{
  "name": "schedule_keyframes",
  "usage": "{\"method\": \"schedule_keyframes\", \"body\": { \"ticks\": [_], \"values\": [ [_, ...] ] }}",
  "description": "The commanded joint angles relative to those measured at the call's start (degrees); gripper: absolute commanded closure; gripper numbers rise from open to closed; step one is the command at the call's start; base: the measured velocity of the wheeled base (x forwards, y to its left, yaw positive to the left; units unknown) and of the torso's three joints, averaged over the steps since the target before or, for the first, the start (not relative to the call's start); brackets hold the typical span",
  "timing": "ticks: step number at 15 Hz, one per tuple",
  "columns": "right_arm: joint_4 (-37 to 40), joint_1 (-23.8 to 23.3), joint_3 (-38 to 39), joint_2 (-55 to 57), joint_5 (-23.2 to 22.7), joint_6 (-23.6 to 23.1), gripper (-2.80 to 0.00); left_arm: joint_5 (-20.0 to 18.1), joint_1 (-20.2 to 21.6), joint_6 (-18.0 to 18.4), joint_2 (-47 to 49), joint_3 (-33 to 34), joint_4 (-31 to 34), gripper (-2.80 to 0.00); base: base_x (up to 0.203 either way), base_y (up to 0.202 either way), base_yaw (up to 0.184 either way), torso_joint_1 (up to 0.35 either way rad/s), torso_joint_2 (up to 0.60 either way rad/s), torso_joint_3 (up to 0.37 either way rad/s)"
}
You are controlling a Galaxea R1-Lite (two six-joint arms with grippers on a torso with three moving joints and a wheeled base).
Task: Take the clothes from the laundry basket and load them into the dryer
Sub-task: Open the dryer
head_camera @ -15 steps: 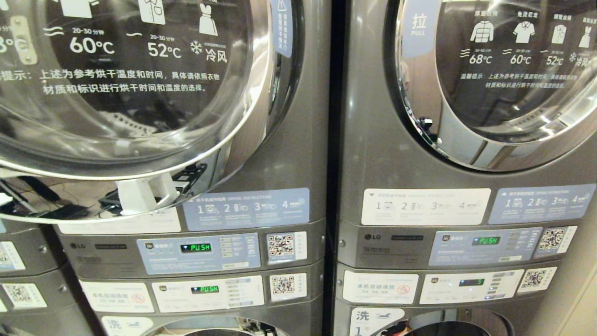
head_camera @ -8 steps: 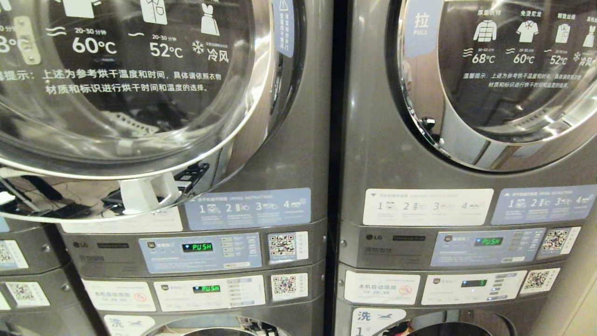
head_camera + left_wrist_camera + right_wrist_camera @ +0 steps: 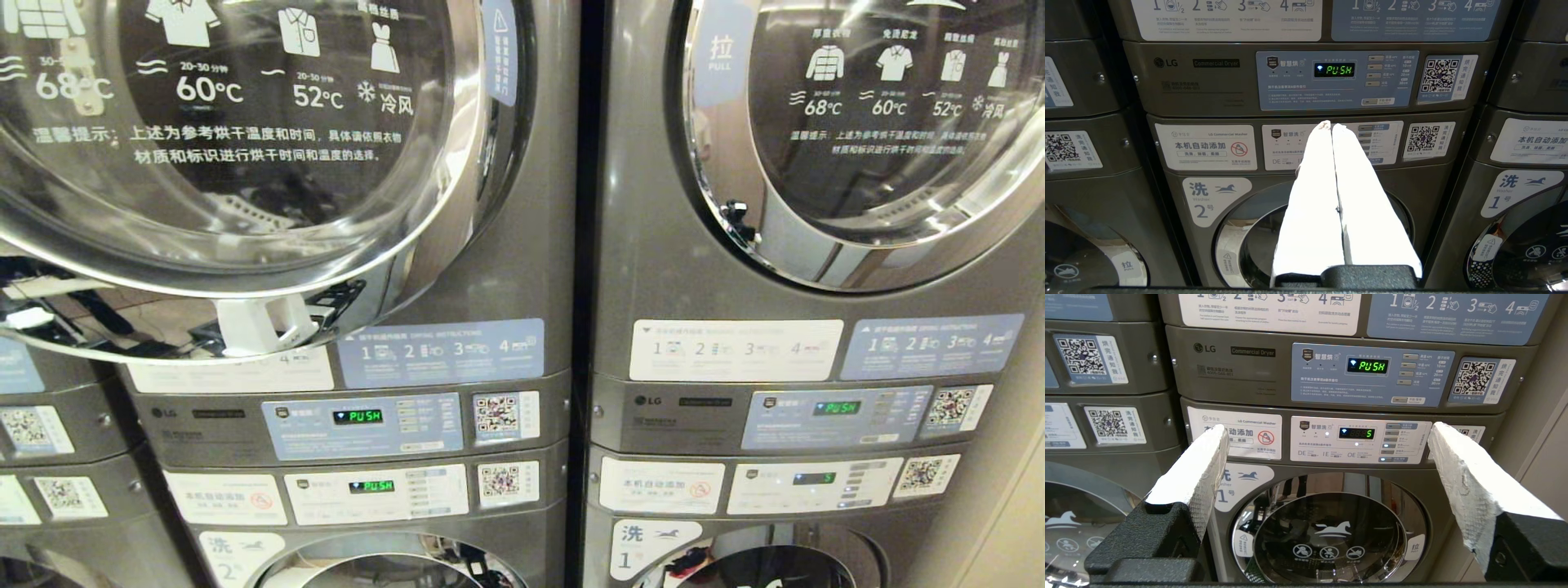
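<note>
Nearest to you are your two hands, both held out level in front of the machines and touching nothing. Your left hand (image 3: 1332,126) has its two white fingers (image 3: 1310,212) pressed together along their whole length, with nothing between them. Your right hand (image 3: 1327,437) is spread wide, one white padded finger (image 3: 1196,473) at each side of its view and only air in the gap.

Beyond the left hand stands the left stack of grey machines: the round washer door (image 3: 1257,241) marked 2 is low down, above it the washer's white control strip (image 3: 1331,145), and above that the blue dryer panel (image 3: 1331,79) whose green display reads PUSH.

Beyond the right hand is the right stack: the washer door (image 3: 1331,535) marked 1 is closed and mirror-bright, its control strip (image 3: 1359,439) shows a green 5, and the dryer panel (image 3: 1372,373) above it also reads PUSH.

From your head camera you see both dryers higher up. The left dryer door (image 3: 245,163) seems to stand swung out toward you, its chrome rim hanging over the instruction labels below it. The right dryer door (image 3: 865,139) sits flush in its front, with a PULL tab (image 3: 720,53) at its left edge.

No clothes and no laundry basket appear in any view, so you cannot tell where they are.
</note>
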State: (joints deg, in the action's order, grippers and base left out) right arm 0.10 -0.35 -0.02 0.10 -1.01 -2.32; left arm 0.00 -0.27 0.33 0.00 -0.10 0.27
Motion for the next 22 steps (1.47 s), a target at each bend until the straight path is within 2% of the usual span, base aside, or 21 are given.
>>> {"method": "schedule_keyframes", "body": {
  "ticks": [1,3,5,7,9,12,14,15,16,18,20,22],
  "values": [
    [0.0,0.0,0.0,0.0,0.0,-0.1,-2.8,0.0,0.0,0.0,0.0,0.0,0.0,0.0,0.0,0.0,0.0,0.0,0.0,0.0],
    [0.0,0.0,0.0,-0.1,0.0,-0.1,-2.8,0.0,0.0,0.3,0.0,-0.1,0.2,0.0,0.0,0.0,0.0,0.0,0.0,0.0],
    [0.0,0.0,-0.1,0.0,0.0,0.1,-2.8,-0.7,0.0,3.6,0.2,-1.7,-0.3,0.0,0.0,0.0,0.0,0.0,0.0,0.0],
    [-0.1,0.0,0.0,0.0,0.0,0.6,-2.8,-0.5,0.0,2.4,3.6,-10.0,0.2,0.0,0.0,0.0,0.0,0.0,0.0,0.0],
    [-0.1,0.0,-0.1,0.0,0.0,0.8,-2.8,2.5,-0.1,-1.8,13.5,-19.7,0.3,0.0,0.0,0.0,0.0,0.0,0.0,0.0],
    [0.0,0.0,0.0,0.0,0.0,0.8,-2.8,11.3,-0.1,-11.3,33.9,-35.3,0.3,0.0,0.0,0.0,0.0,0.0,0.0,0.0],
    [0.0,0.0,0.0,0.0,0.0,0.7,-2.8,17.3,1.3,-16.0,40.8,-39.9,-0.4,0.0,0.0,0.0,0.0,0.0,0.0,0.0],
    [0.0,0.0,-0.1,0.0,0.0,0.8,-2.8,18.7,2.2,-18.7,43.1,-40.4,-2.4,0.0,0.0,0.0,0.0,0.0,0.0,0.0],
    [-0.1,0.0,-0.1,0.0,0.0,0.8,-2.8,18.5,2.5,-20.6,44.6,-40.2,-6.2,0.0,0.0,0.0,0.0,0.0,0.0,0.0],
    [-0.1,0.0,0.0,0.0,0.0,0.7,-2.8,11.8,2.8,-22.3,45.0,-37.7,-11.3,0.0,0.0,0.0,0.0,0.0,0.0,0.0],
    [-0.1,0.0,-0.1,0.0,0.0,0.7,-2.8,6.5,2.9,-23.9,42.5,-35.5,-12.8,0.0,0.0,0.0,0.0,0.0,0.0,0.0],
    [-0.1,0.0,0.0,0.0,0.0,0.8,-2.8,4.1,2.9,-26.1,40.5,-33.7,-12.9,0.0,0.0,0.0,0.0,0.0,0.0,0.0]
  ]
}}
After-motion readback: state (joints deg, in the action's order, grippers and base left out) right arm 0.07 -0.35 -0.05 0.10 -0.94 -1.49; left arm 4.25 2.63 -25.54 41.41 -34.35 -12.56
